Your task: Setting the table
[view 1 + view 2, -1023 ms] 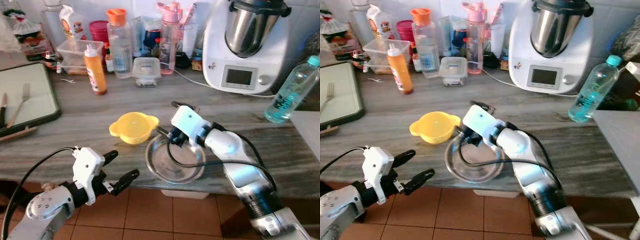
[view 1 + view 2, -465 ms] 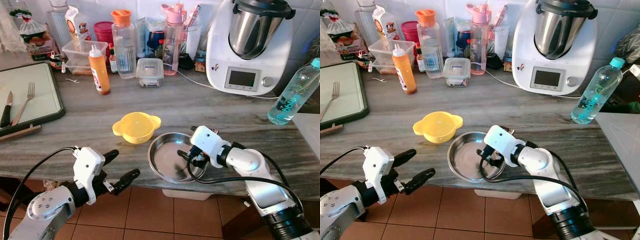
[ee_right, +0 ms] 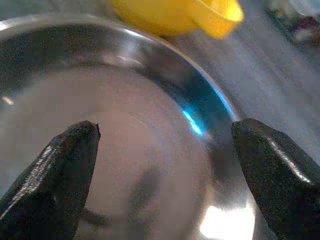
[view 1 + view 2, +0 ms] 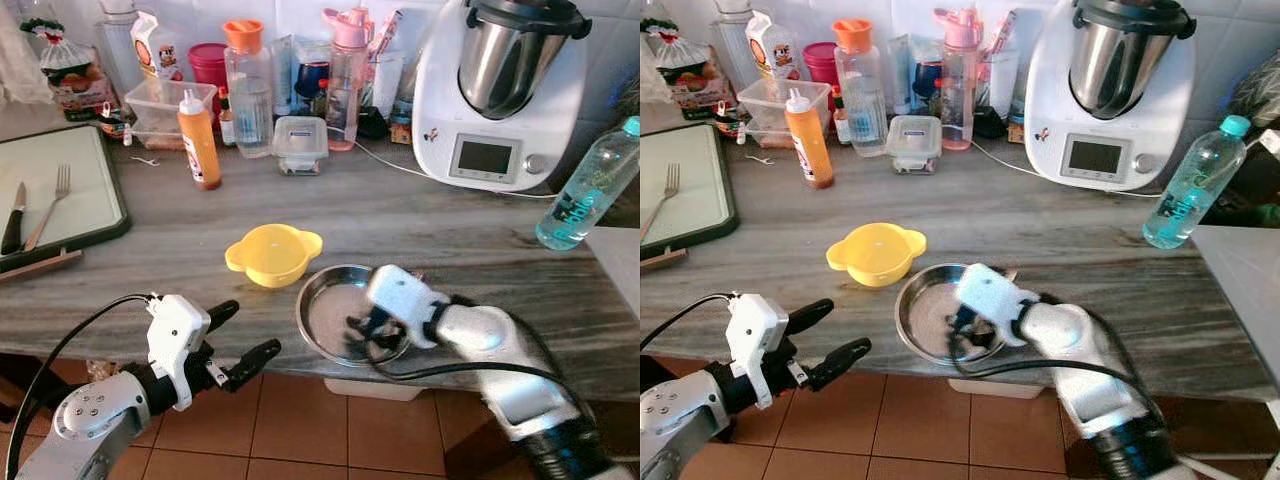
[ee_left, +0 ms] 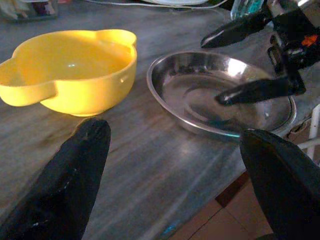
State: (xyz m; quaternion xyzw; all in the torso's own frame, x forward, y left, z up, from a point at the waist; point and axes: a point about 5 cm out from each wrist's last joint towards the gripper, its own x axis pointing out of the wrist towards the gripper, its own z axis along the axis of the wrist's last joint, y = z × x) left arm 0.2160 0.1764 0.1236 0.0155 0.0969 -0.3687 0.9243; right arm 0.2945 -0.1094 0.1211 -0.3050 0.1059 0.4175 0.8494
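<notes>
The steel plate (image 4: pixel 335 318) is being worked at the near edge of the grey counter (image 4: pixel 420 225), just beside the yellow bowl (image 4: pixel 272 253) & apart from it by a narrow gap; both are seen empty. Vs. 1 s ago, the right gripper (image 4: pixel 366 332) is being brought back from over the plate's far rim, near the bowl, to low over the plate's near-right part; it's blurred w/ motion, & its fingers (image 5: pixel 260 88) are being held spread wide w/ nothing between them, one above & one down close to the plate's inside, contact not clear. The plate itself is being left approx. where it was half a sec ago. This is being read as a regrip or approach to the rim, i.e. the plate isn't yet picked up & the table-setting is judged early. The left gripper (image 4: pixel 232 338) is being held off the counter's front edge over the tiled floor (image 4: pixel 300 430), fingers apart & empty, aimed at bowl & plate, unchanged. Further out, a fork (image 4: pixel 45 206) & knife (image 4: pixel 11 225) are being kept on the green-rimmed board (image 4: pixel 95 190) at left. Along the back wall are being kept: an orange sauce bottle (image 4: pixel 199 140), a clear bottle w/ orange cap (image 4: pixel 247 88), a pink-lidded bottle (image 4: pixel 342 78), a small lidded tub (image 4: pixel 300 143) (contents not clear) & a white kitchen machine (image 4: pixel 495 90); a water bottle (image 4: pixel 586 185) is being leaned at far right.
</notes>
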